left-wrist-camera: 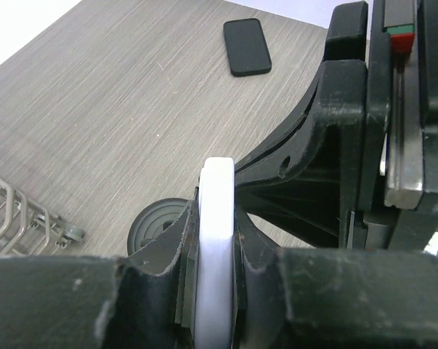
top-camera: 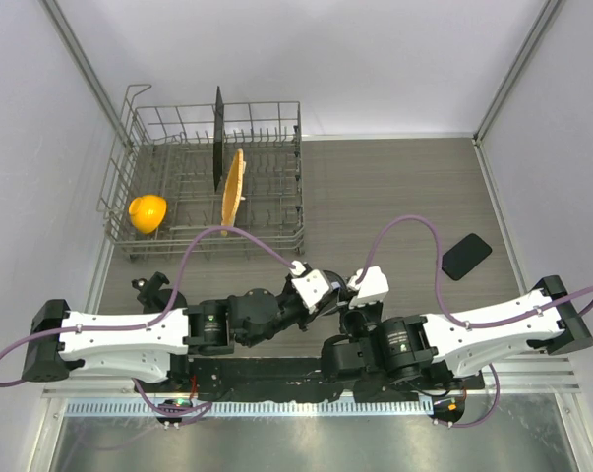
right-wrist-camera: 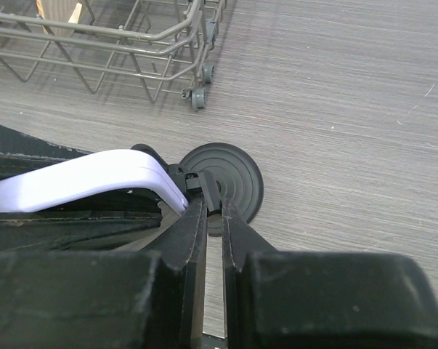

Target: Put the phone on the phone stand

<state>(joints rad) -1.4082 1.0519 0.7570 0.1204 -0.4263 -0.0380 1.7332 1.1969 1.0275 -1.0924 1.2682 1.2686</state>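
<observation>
Close to the middle of the near edge of the worktop [top-camera: 394, 187], gripping the phone stand [right-wrist-camera: 233, 182] from two sides: with the left hand [left-wrist-camera: 217, 251] squeezed nearly shut across the edge of its white plate [left-wrist-camera: 217, 193], and with the right hand [right-wrist-camera: 213, 212] pinched almost closed on the black joint just above its round base [left-wrist-camera: 157, 227]. Farther out by the right edge, well apart from both hands, find the black phone [top-camera: 466, 256] lying flat; in the far left corner, a wire dish rack [top-camera: 178, 197].

Matt black phone [left-wrist-camera: 248, 46]; smooth white plastic stand [left-wrist-camera: 217, 240]; wood-grain table [left-wrist-camera: 117, 123]; metal wire rack [right-wrist-camera: 189, 25].
</observation>
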